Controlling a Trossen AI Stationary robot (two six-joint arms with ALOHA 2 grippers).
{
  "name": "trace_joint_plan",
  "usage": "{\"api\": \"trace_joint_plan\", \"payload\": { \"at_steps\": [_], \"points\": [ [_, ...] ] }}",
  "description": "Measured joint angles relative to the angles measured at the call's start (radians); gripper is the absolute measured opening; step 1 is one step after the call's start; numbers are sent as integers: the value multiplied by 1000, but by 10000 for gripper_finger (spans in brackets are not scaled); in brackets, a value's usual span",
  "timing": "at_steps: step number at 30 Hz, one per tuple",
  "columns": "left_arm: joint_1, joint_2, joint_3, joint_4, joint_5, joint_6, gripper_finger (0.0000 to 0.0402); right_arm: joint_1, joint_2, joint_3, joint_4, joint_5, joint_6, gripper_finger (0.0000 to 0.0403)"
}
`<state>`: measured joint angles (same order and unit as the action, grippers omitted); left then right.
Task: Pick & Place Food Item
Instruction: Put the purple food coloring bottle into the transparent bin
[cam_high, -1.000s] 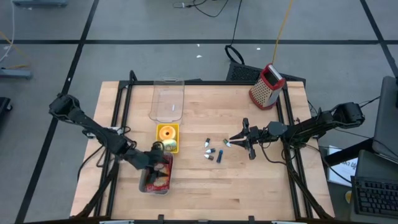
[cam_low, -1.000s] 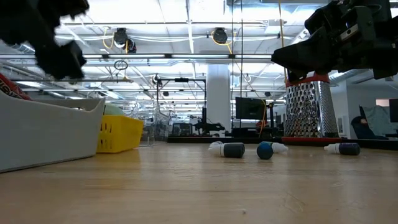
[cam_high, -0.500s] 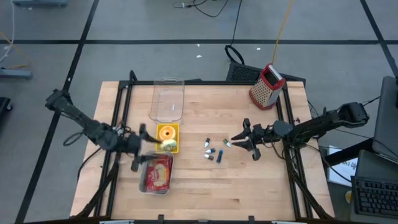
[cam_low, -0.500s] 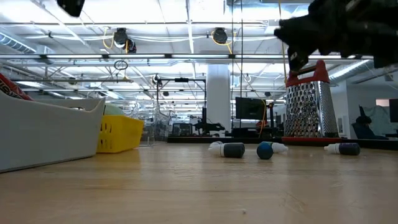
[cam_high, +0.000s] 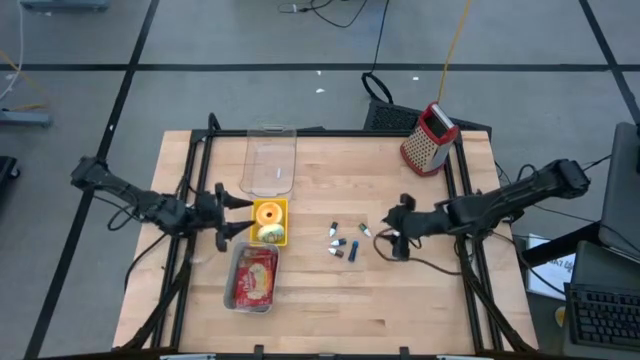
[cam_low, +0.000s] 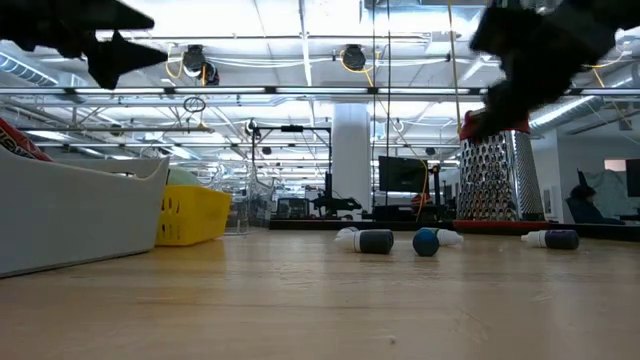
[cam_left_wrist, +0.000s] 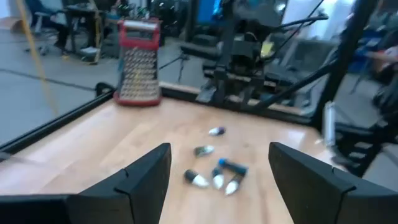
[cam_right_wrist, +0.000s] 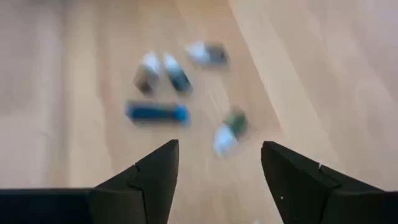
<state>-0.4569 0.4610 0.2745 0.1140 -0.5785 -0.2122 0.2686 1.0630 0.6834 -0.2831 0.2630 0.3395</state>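
Nearest the table's front edge lies a clear tray (cam_high: 253, 279) holding a red packaged food item (cam_high: 256, 277); nothing grips it. In the low view the tray's pale wall (cam_low: 70, 215) fills the near left.

Just behind it stands a yellow basket (cam_high: 268, 220) with a round yellow thing inside, touching or almost touching the tray's back end. The left gripper (cam_high: 226, 214) hangs beside the basket on its left, above the table, its fingers spread wide and holding nothing; in its own wrist view the two dark fingers (cam_left_wrist: 146, 177) stand well apart.

Toward the middle a cluster of small capped tubes (cam_high: 343, 240) lies scattered on the wood, blue and white ones mixed. The right gripper (cam_high: 392, 236) hovers near their right side, fingers parted and empty, looking down on the tubes (cam_right_wrist: 176, 79).

Farther back an empty clear container (cam_high: 270, 165) lies behind the basket, and a red-topped grater (cam_high: 430, 139) stands at the far right corner.

A second ago the left gripper was over the tray; it has since drawn back and left to the basket's side. The right gripper has pulled slightly away from the tubes, which have not moved.
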Motion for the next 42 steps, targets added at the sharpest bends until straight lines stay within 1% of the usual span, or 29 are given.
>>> {"api": "trace_joint_plan", "payload": {
  "at_steps": [2,5,8,16,22,28,33,38,42],
  "points": [
    [21,0,0,-38,-18,1,274,3,16,-5,-100,25,108,217],
    [51,4,0,-72,-74,7,274,2,36,-47,-163,23,231,208],
    [81,4,0,-89,-116,8,274,2,51,-101,-162,24,303,199],
    [124,4,0,-74,-121,61,274,2,53,-211,-115,17,414,180],
    [124,4,0,-7,-121,56,274,5,53,-274,5,-82,397,166],
    [124,4,0,39,-121,56,274,15,52,-303,19,-69,378,140],
    [124,4,0,67,-121,56,274,15,51,-328,22,-43,363,96],
    [124,4,0,67,-121,55,274,15,51,-335,49,-42,280,52],
    [124,4,0,71,-122,52,274,14,55,-339,148,-46,182,49]
  ]
}}
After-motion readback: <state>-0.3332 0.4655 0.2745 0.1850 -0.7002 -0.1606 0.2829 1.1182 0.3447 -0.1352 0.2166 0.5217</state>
